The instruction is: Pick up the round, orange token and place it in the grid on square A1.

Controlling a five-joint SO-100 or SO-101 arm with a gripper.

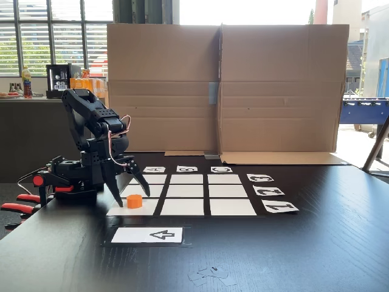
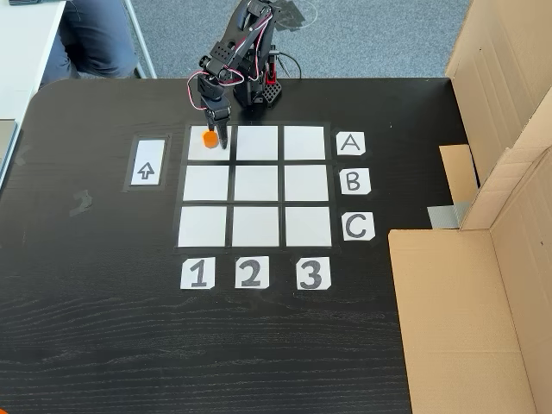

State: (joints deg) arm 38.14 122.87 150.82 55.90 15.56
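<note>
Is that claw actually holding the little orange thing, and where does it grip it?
No. The gripper stands open around the orange token, which rests on square A1.

Matt token (image 1: pixel 134 201) (paper grid (image 2: pixel 255 184)).

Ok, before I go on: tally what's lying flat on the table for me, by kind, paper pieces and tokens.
White grid squares: 9
Letter labels (A, B, C): 3
Number labels (1, 2, 3): 3
Arrow card: 1
Orange token, on the corner square by the hand: 1
Total: 17
</note>
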